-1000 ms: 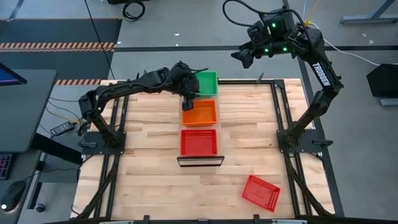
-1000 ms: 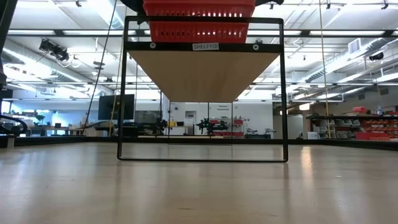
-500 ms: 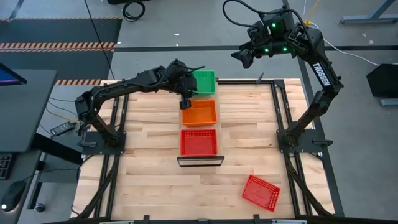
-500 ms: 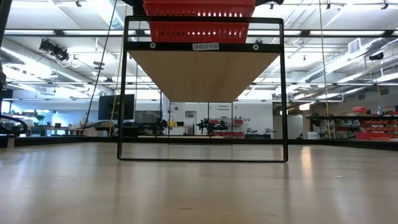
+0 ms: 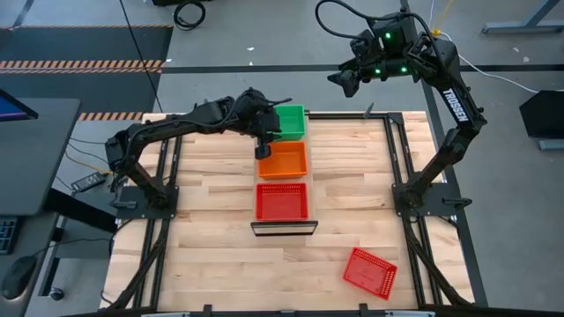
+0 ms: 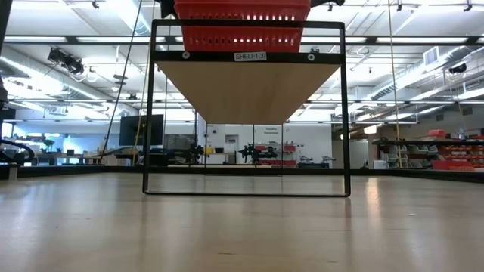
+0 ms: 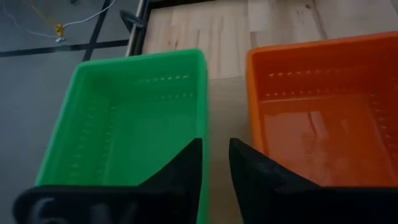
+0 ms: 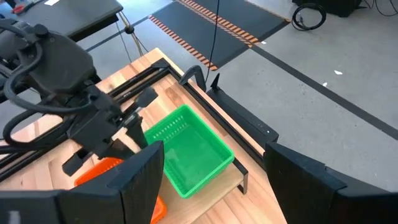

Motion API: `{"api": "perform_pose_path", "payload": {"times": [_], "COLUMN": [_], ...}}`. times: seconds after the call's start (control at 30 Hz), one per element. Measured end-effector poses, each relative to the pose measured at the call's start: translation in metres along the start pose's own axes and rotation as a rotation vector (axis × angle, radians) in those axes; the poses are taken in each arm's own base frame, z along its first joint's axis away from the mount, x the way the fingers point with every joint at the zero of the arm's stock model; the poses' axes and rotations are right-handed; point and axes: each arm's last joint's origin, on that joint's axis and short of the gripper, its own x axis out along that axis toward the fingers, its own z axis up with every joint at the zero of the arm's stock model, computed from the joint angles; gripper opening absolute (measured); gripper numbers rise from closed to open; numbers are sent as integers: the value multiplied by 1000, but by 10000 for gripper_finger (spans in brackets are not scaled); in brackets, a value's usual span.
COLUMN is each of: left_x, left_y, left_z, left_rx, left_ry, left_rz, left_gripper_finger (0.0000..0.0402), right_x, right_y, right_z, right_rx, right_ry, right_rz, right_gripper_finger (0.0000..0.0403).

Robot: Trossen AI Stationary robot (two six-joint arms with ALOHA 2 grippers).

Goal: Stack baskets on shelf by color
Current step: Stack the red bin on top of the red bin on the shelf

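The shelf (image 5: 284, 228) carries a green basket (image 5: 291, 121) at its far end, an orange basket (image 5: 284, 160) in the middle and red baskets (image 6: 242, 26) at its near end. One more red basket (image 5: 370, 271) lies on the tabletop at the near right. My left gripper (image 5: 264, 143) is narrowly open at the green basket's near left corner. One finger (image 7: 189, 162) is inside the basket. The other finger (image 7: 245, 162) is outside it, over the gap toward the orange basket (image 7: 323, 118). My right gripper (image 8: 214, 180) is wide open, high beyond the far edge. My left gripper's fingers stand astride the green basket's wall that faces the orange basket (image 7: 204, 124), slanting down from the table's left. Bare shelf shows between that wall and the outer finger. I cannot tell whether the inner finger touches the wall. The basket rests on the shelf.
Black frame rails (image 5: 401, 167) run along the table's left and right sides. Bare tabletop (image 5: 211, 264) lies left and right of the shelf. In the low view the shelf's black frame (image 6: 246, 193) stands mid-table, with the room behind it.
My left arm has drawn back a little toward the table's left, and its gripper stays at the green basket's near left corner. The right arm has kept still.
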Motion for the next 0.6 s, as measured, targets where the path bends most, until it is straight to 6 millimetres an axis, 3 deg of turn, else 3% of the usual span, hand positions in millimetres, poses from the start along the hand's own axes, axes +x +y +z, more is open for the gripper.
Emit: {"api": "perform_pose_path", "payload": {"times": [0.3,0.47,0.6], "left_x": [-5,-39,-73], "left_y": [2,-1,-2], "left_z": [1,12,17], "left_rx": [-2,12,-43], "left_ry": [-2,-98,-174], "left_rz": [22,55,78], "left_gripper_finger": [86,85,83], "right_x": [0,-4,-9], "right_y": [0,-3,4], "right_z": [-5,-27,-33], "right_rx": [8,-12,-1], "right_ry": [54,283,296], "right_rz": [17,-6,58], "right_gripper_finger": [278,278,278]}}
